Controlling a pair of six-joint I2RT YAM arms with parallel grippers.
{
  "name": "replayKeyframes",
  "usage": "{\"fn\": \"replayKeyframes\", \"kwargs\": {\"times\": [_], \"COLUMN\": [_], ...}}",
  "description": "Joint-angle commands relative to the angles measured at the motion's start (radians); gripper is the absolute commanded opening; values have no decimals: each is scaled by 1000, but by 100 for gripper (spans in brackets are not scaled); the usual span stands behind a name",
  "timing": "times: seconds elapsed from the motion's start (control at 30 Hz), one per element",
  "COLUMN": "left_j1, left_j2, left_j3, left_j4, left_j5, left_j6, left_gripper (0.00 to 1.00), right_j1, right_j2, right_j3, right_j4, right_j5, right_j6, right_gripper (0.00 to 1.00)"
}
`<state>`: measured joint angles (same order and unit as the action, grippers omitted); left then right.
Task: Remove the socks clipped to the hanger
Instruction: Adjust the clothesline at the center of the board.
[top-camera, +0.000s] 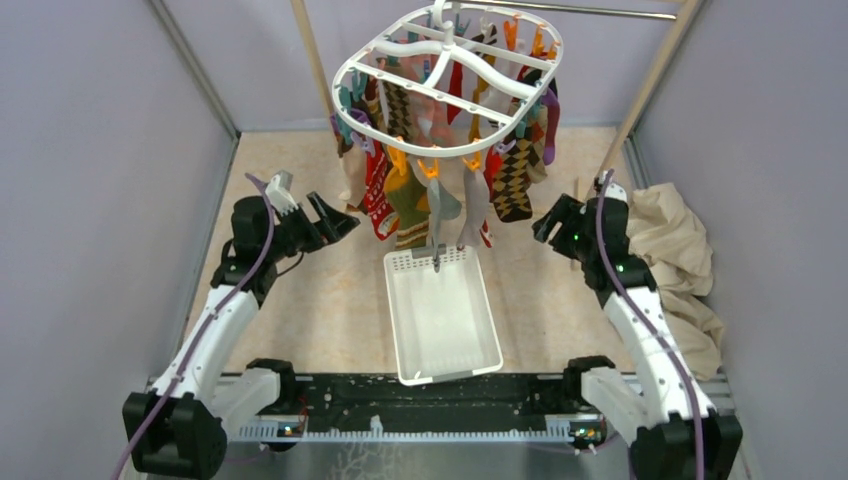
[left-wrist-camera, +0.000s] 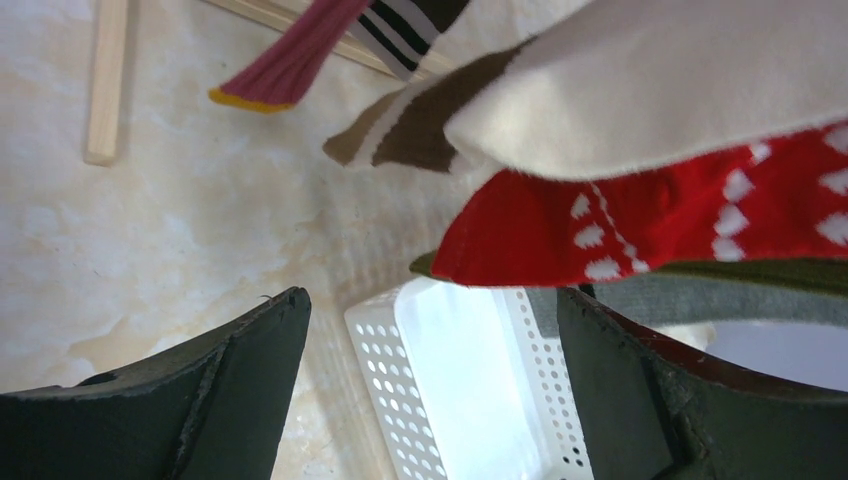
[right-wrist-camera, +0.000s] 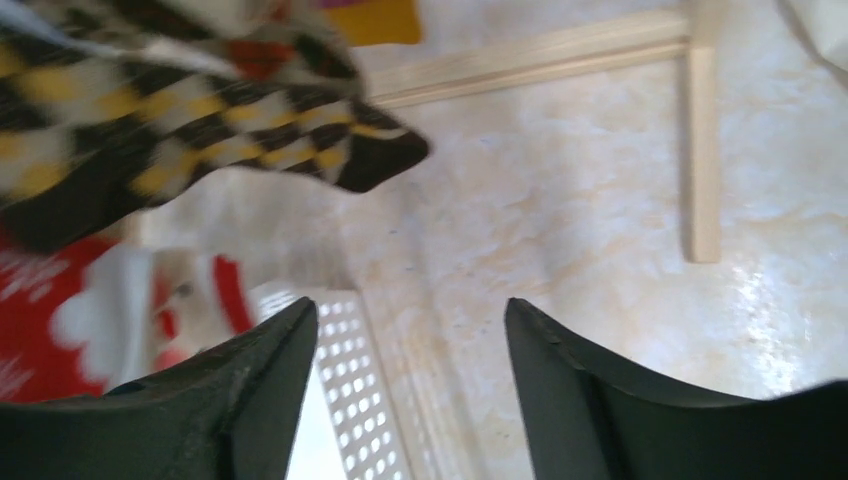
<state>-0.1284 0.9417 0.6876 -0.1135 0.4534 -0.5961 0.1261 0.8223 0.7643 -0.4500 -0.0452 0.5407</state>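
**Three Cameras, One Basket**

The top external camera looks down from above and behind the arm bases. It faces forward across the table (top-camera: 330, 310) to the hanger (top-camera: 447, 75) at the far end, wide enough to take in both arms. Each wrist camera sits close, looking down between the spread fingers of the left gripper (left-wrist-camera: 432, 300) and the right gripper (right-wrist-camera: 410, 305) from opposite sides, beneath the hanging socks (left-wrist-camera: 650, 230). All three views share the white basket (top-camera: 440, 330).
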Motion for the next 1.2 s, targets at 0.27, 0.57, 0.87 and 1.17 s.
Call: {"fn": "replayKeyframes", "kwargs": {"times": [0.27,0.57,0.87,1.17], "left_j1": [1,0,0,-74], "left_j2": [280,559,715,855], "left_j3": [101,275,338,371], "left_j4": [-57,-100,-64,-31], "left_j5": [-355,-479,-539,-589], "left_j6": [83,146,159,168], "left_gripper": [99,99,99,91], "right_j1": [-84,-221,-261,-260], "right_j2": [404,554,693,755], "right_j3": [144,164,195,214], "right_j4": [49,62,83,81], "right_j5": [271,247,192,211], "right_j6": [-20,-102,-142,-154], "right_gripper": [54,61,61,36]}}
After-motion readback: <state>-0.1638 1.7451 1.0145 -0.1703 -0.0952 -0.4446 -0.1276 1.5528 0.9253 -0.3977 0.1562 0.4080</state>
